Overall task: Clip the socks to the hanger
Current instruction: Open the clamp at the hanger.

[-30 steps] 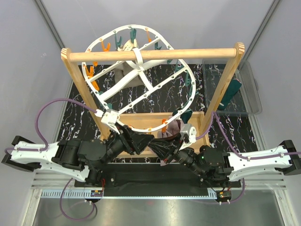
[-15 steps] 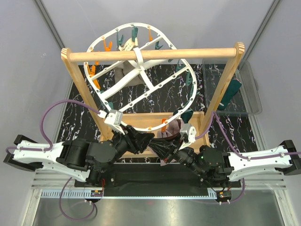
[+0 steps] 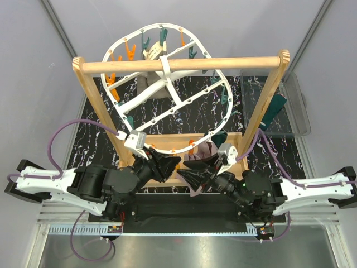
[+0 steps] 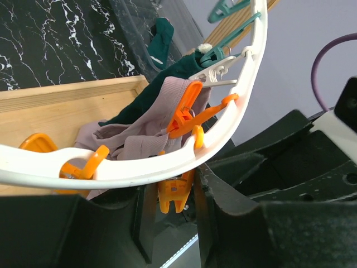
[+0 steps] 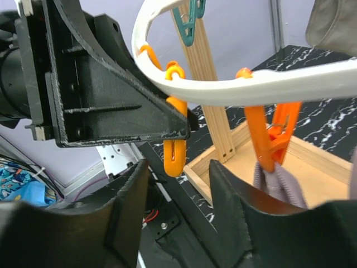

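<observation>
The white oval hanger (image 3: 174, 96) dangles from the wooden rail, its near rim low between my two grippers. My left gripper (image 3: 170, 163) (image 4: 172, 190) is shut on the handles of an orange clothespin (image 4: 175, 194) under that rim (image 4: 139, 170). A mauve sock (image 3: 205, 149) (image 4: 150, 139) hangs from a second orange clothespin (image 5: 268, 142) on the rim, with a dark teal sock (image 4: 184, 64) behind it. My right gripper (image 3: 192, 167) (image 5: 178, 167) stands open just below the rim, with nothing between its fingers. The mauve sock hangs beside its right finger.
The wooden rail stand (image 3: 184, 63) has a boxed wooden base (image 3: 237, 146) on the black marble mat. A clear bin (image 3: 293, 106) at the right holds another teal sock (image 3: 274, 109). A grey-beige cloth (image 3: 148, 86) hangs at the hanger's far side, among several teal and orange clothespins.
My left gripper has closed on the orange clothespin. My right gripper's jaws have opened and moved slightly right. The hanger's far rim has swung further away.
</observation>
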Robot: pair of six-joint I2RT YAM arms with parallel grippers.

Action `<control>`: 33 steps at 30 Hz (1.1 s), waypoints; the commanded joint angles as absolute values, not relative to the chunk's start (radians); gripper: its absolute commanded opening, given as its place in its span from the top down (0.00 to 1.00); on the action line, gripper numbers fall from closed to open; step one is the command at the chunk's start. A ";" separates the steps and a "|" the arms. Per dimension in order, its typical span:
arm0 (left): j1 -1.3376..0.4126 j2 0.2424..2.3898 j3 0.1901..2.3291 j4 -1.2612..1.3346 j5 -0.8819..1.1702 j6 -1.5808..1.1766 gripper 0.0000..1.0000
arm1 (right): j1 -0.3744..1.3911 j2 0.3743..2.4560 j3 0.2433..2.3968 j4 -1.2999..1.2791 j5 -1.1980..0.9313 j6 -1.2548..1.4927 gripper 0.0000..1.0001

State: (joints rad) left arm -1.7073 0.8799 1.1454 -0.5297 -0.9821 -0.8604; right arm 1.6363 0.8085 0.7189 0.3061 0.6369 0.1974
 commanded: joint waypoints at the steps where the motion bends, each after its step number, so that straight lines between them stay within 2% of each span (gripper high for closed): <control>1: -1.703 0.879 1.183 -0.483 -1.052 -0.859 1.00 | 1.641 0.759 0.827 0.125 0.669 0.264 0.44; 5: -1.703 0.870 1.175 -0.491 -1.060 -0.868 1.00 | 1.643 0.723 0.923 -0.171 0.705 0.333 0.27; 11: -1.704 0.876 1.180 -0.531 -1.080 -0.896 1.00 | 1.641 0.709 1.081 -0.403 0.780 0.339 0.23; 14: -1.703 0.882 1.184 -0.534 -1.080 -0.896 1.00 | 1.641 0.739 1.210 -0.460 0.847 0.262 0.16; 19: -1.703 0.885 1.181 -0.537 -1.080 -0.900 1.00 | 1.641 0.853 1.549 -0.488 0.985 0.037 0.10; 22: -1.703 0.885 1.170 -0.534 -1.071 -0.910 1.00 | 1.643 0.943 1.693 -0.390 1.060 -0.176 0.08; 25: -1.703 0.893 1.169 -0.546 -1.063 -0.923 1.00 | 1.641 0.979 1.744 -0.098 1.141 -0.499 0.08; 26: -1.703 0.891 1.169 -0.548 -1.062 -0.926 1.00 | 1.641 1.003 1.752 0.128 1.176 -0.599 0.09; 27: -1.703 0.894 1.169 -0.549 -1.058 -0.925 1.00 | 1.641 1.015 1.770 0.249 1.192 -0.823 0.10; 29: -1.703 0.894 1.170 -0.551 -1.055 -0.928 1.00 | 1.641 1.067 1.808 0.517 1.186 -1.030 0.11; 30: -1.703 0.896 1.170 -0.551 -1.051 -0.928 1.00 | 1.641 1.083 1.877 0.553 1.180 -1.139 0.12; 33: -1.703 0.908 1.169 -0.557 -1.046 -0.936 1.00 | 1.641 1.147 2.036 0.552 1.152 -1.225 0.15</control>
State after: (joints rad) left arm -1.7073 0.8986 1.1454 -0.5823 -1.0111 -0.9070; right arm 1.6363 1.1049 1.9003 0.3061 1.1336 -0.8726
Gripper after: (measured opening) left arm 0.302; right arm 0.857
